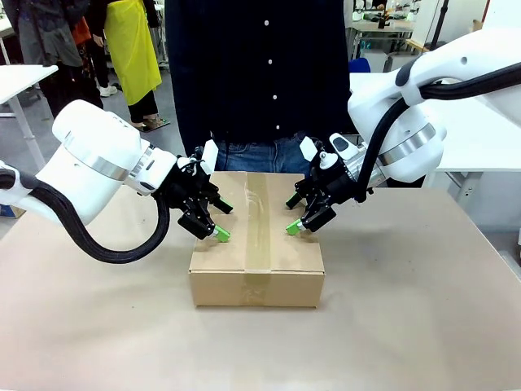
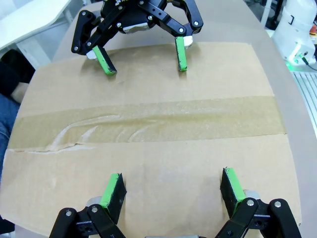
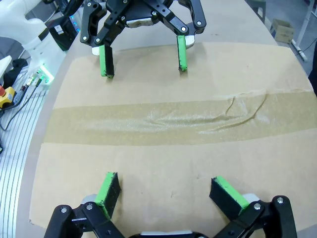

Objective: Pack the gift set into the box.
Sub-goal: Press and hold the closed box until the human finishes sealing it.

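Front view. The box [image 1: 257,244], plain brown corrugated cardboard with no print or label that can be read, sits closed near the middle of the table [image 1: 423,326]. A strip of tape [image 1: 259,224] runs along its top seam and down the near face. The left gripper [image 1: 213,221] comes in from the left, angled downward, with its green-padded fingers spread and their tips at the left part of the lid. The right gripper [image 1: 298,217] mirrors it from the right, also spread, with its tips at the right part of the lid. A person [image 1: 260,81] in a dark buttoned shirt and jeans stands at the far edge, directly behind the box.

Left wrist view. The left gripper [image 2: 172,191] rises from the bottom edge, fingers wide apart and gripping nothing, just above the cardboard lid [image 2: 148,163]. The tape [image 2: 148,123] crosses the lid, wrinkled toward the picture's left. The right gripper [image 2: 144,60] faces it from beyond the tape, fingers apart, pads pointing down at the lid.

Right wrist view. The right gripper [image 3: 168,192] shows both fingers spread and empty over the lid [image 3: 163,158]. The tape [image 3: 168,121] is creased toward the picture's right. The left gripper [image 3: 143,60] stands opposite, fingers apart, tips at the cardboard.
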Motion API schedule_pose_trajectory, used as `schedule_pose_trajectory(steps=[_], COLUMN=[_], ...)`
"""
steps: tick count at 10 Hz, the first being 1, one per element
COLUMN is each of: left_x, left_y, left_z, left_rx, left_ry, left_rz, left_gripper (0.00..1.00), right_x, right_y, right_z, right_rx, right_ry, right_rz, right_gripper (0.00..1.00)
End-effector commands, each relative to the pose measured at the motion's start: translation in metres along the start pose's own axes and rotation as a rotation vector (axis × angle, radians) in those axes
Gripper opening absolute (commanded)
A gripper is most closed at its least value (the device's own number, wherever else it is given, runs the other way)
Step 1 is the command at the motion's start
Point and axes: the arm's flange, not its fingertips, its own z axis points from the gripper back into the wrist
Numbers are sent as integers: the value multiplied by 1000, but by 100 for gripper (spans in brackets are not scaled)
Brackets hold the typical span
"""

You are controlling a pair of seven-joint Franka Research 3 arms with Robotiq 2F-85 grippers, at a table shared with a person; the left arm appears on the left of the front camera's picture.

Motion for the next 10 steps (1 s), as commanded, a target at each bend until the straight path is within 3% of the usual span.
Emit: schedule_pose_trajectory(steps=[1,3,4,5,7,8,9,10], left_x=[-2,0,15,12,-41,-87,-133,-175], left_y=[-1,0,-10,-24,-55,-66,-76,-87], left_z=[-1,0,43,100,186,206,215,214], left_rx=[-2,0,-174,-238,-276,-221,-200,-146], left_ry=[3,0,-92,-240,-543,-620,-709,-765], left_rz=[-18,0,-3,4,109,226,359,493], left_gripper=[100,100,100,100,100,100,100,100], right_x=[-4,0,20,17,-41,-88,-127,-161], right_y=[0,0,21,57,121,146,165,184], right_z=[-4,0,31,91,190,223,240,247], right_rx=[0,0,109,113,113,-11,-95,-188], right_ry=[0,0,-126,-312,-607,-726,-825,-839], right_rz=[-11,0,-19,-70,-251,-401,-516,-607], right_gripper=[100,100,100,100,100,100,100,100])
